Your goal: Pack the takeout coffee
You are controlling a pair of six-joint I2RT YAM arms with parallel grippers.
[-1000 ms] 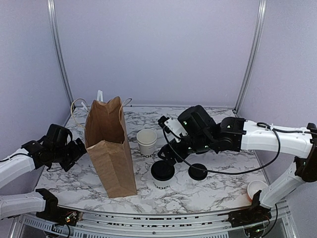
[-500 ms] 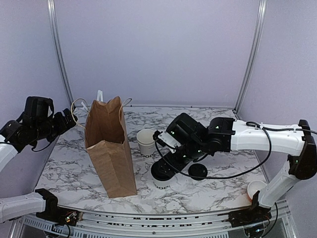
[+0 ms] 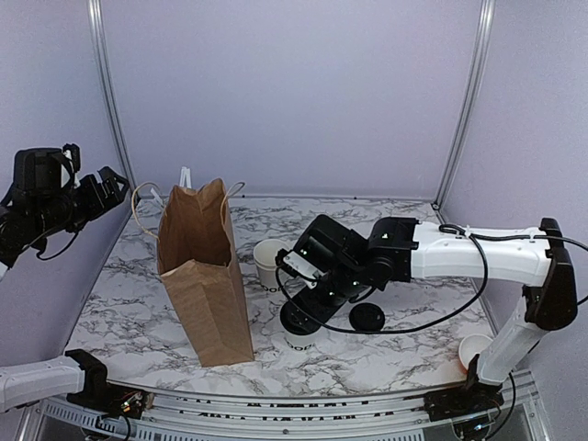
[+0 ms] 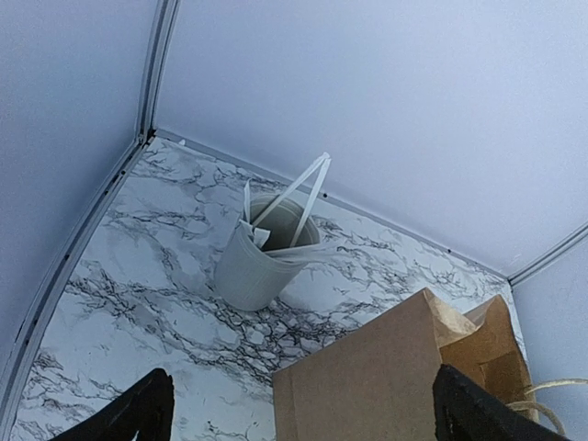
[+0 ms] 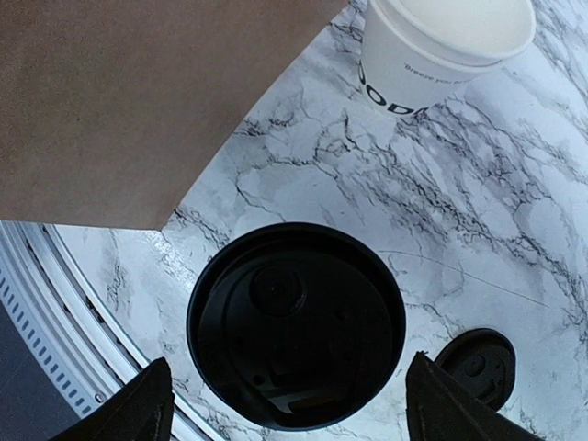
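Note:
The takeout coffee (image 3: 295, 327), a white cup under a black lid (image 5: 296, 323), stands on the marble near the front, right of the brown paper bag (image 3: 204, 276). My right gripper (image 3: 305, 301) hangs just over it, open. In the right wrist view the two fingertips (image 5: 138, 412) sit either side of the lid, apart from it. The right gripper (image 5: 294, 409) holds nothing. My left gripper (image 3: 101, 184) is raised high at the far left, open and empty. The left wrist view looks down past the left gripper (image 4: 299, 418) onto the bag's top (image 4: 386, 377).
A lidless white cup (image 3: 271, 262) stands behind the coffee, and a loose black lid (image 3: 367, 317) lies to its right. A grey cup of stirrers (image 4: 262, 257) sits behind the bag. Another cup (image 3: 476, 349) stands at the front right corner.
My left arm rose from table height beside the bag to high at the far left. My right gripper moved down over the lidded cup.

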